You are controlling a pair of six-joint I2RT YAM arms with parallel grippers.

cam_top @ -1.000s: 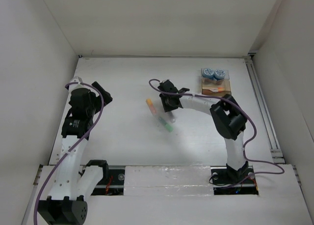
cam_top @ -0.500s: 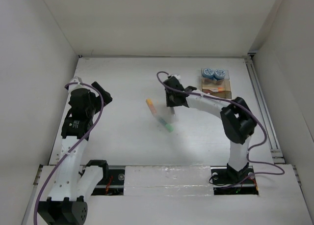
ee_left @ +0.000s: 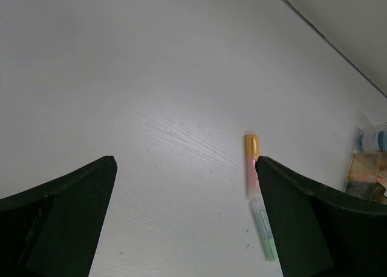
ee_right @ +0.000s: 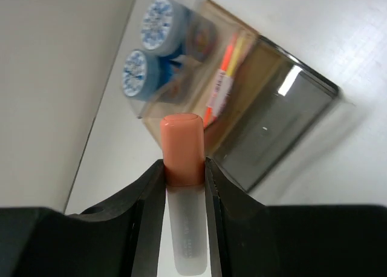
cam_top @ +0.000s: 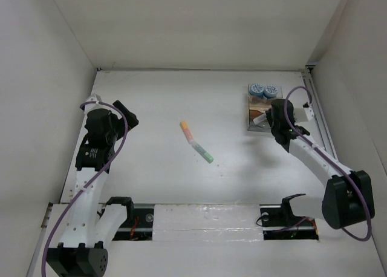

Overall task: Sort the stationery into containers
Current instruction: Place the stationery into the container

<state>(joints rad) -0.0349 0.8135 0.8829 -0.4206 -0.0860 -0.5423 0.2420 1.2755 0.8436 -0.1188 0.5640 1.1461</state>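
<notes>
The right gripper (ee_right: 182, 168) is clamped on a slim marker with a salmon-pink cap and a frosted white barrel (ee_right: 181, 141). Both fingers (ee_right: 150, 195) press against it just under the cap. From the top camera we see that gripper hanging over the clear plastic rectangular organizer box with the tan-brown inside (cam_top: 254, 117), over at the far right of the white table (cam_top: 157, 95).

The two round blue-and-white patterned tubs (ee_right: 156, 20) already sit side by side in the box's far compartment. A couple of thin pens, orange and yellow (ee_right: 228, 56), lie in the next compartment along.

The left gripper (ee_left: 184, 162) is spread wide with nothing in it, parked over the left side of the table.

Mid-table we've got two loose ones lying end to end: a pinkish marker with an orange cap (ee_left: 251, 159) and a pale green marker (ee_left: 265, 231). They're touching or nearly so, and well apart from the box.
</notes>
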